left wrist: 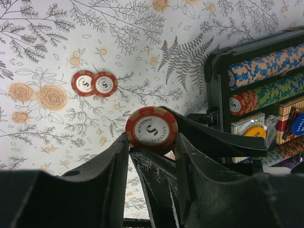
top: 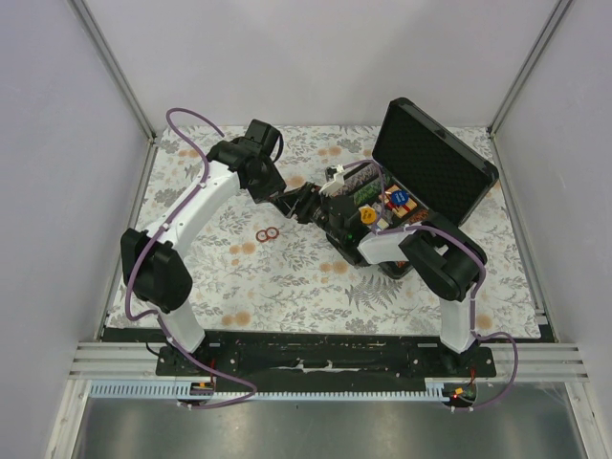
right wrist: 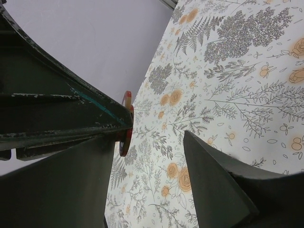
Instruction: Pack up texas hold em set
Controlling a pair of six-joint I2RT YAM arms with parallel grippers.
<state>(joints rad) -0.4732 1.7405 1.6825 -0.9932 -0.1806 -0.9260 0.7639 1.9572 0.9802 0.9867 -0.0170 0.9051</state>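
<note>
The black case [top: 442, 161] stands open at the back right, with its lid up. Its chip rows [left wrist: 266, 66], a yellow disc [left wrist: 257, 131] and a blue disc [left wrist: 298, 122] show in the left wrist view. My left gripper [left wrist: 152, 141] is shut on a red chip [left wrist: 151, 128] marked 5 and holds it above the cloth, just left of the case. My right gripper [right wrist: 152, 142] is open, and its fingers [left wrist: 213, 137] reach in beside that chip, which shows edge-on [right wrist: 126, 124] at one finger. Two more red chips [left wrist: 95, 83] lie side by side on the cloth [top: 268, 234].
The floral cloth [top: 287, 277] covers the table. Both grippers meet at the case's left edge [top: 325, 208]. Grey walls and a metal frame [top: 115, 67] close in the back and sides.
</note>
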